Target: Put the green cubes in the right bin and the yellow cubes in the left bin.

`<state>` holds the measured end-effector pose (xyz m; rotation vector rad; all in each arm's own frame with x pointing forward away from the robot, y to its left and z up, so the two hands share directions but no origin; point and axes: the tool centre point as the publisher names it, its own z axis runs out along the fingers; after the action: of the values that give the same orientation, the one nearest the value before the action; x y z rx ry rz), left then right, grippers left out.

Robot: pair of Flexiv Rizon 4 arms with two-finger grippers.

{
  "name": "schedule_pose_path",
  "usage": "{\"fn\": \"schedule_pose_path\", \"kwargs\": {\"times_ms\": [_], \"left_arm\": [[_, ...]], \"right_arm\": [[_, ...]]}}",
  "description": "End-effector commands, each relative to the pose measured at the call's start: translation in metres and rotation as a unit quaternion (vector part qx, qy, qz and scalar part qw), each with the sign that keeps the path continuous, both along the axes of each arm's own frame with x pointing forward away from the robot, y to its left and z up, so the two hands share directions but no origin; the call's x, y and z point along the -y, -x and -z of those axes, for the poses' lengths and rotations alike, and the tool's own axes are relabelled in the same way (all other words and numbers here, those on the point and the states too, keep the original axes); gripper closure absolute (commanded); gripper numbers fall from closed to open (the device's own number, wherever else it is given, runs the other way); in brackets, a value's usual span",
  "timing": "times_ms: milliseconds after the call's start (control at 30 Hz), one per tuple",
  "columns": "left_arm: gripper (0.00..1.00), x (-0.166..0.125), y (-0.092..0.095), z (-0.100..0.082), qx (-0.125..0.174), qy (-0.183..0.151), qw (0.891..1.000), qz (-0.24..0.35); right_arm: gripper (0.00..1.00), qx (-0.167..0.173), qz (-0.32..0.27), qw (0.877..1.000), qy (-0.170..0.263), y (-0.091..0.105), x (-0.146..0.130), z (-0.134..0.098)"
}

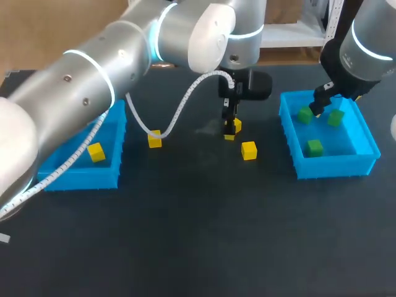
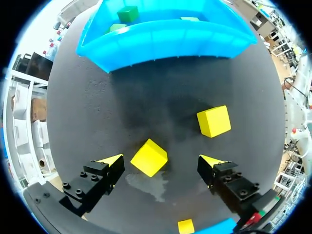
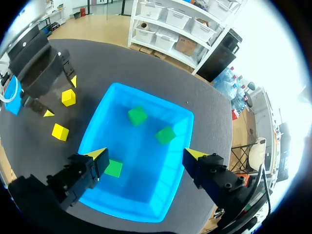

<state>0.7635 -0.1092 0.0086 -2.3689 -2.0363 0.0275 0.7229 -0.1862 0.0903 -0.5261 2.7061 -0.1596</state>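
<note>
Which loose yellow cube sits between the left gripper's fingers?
The diagonally turned cube, inside the open left gripper; the cube ahead and the cube behind lie outside its fingers.

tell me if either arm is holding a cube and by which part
Nothing is held. The left end effector stands open around a yellow cube; the right end effector is open above the blue bin.

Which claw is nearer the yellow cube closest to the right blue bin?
Left. The left claw straddles a second yellow cube with that yellow cube just ahead; the right claw hangs over the blue bin.
</note>
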Motion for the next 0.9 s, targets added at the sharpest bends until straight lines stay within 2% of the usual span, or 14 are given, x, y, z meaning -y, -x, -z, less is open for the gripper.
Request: {"fn": "schedule_pose_path", "kwargs": {"times_ms": [33, 600, 633, 667, 700, 900], "left_arm": [[0.0, 0.0, 0.001, 0.0, -0.002, 0.0, 1.0, 0.001], [0.0, 0.002, 0.006, 0.014, -0.013, -0.004, 1.0, -0.001], [0.28, 0.002, 0.006, 0.014, -0.016, -0.003, 1.0, -0.003], [0.95, 0.002, 0.006, 0.014, -0.015, -0.002, 1.0, -0.003], [1.0, 0.002, 0.006, 0.015, -0.015, -0.002, 1.0, -0.002], [1.0, 0.001, 0.005, 0.014, -0.014, 0.0, 1.0, -0.004]], "right_arm": [[0.0, 0.002, 0.001, 1.0, 0.0, 0.002, 0.0, 0.0], [0.0, 0.002, 0.001, 1.0, 0.0, 0.002, 0.0, 0.0], [0.0, 0.002, 0.001, 1.0, 0.0, 0.002, 0.0, 0.0], [0.0, 0.002, 0.001, 1.0, 0.0, 0.002, 0.0, 0.0], [0.0, 0.002, 0.001, 1.0, 0.0, 0.002, 0.0, 0.0], [0.0, 0.002, 0.001, 1.0, 0.0, 0.002, 0.0, 0.0]]}}
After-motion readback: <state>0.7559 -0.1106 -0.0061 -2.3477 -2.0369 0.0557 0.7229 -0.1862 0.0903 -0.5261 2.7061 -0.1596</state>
